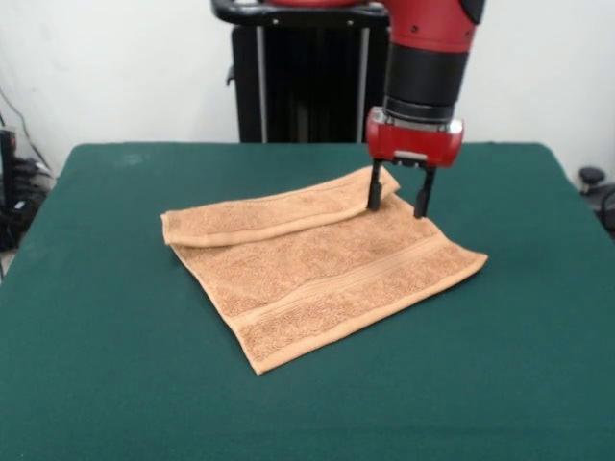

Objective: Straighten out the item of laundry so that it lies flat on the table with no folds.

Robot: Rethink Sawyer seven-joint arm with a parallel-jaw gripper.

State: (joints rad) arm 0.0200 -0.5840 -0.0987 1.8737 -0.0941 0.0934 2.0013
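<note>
The orange-tan towel, the item of laundry point(317, 274), lies on the dark green table point(115, 365) near its middle. Its far strip is folded over toward the front, forming a doubled band from the left corner to the far right corner. A woven stripe runs along the near edge. My gripper point(397, 205) hangs from the red and black arm over the towel's far right corner. It is open, with one black finger point(374, 192) above the end of the folded band and the other above the flat cloth beside it. Nothing is held between them.
A black pedestal frame point(298, 77) stands behind the table's far edge. Cables and dark gear sit off the table at the left edge point(14, 192), and a small dark object point(591, 178) at the right.
</note>
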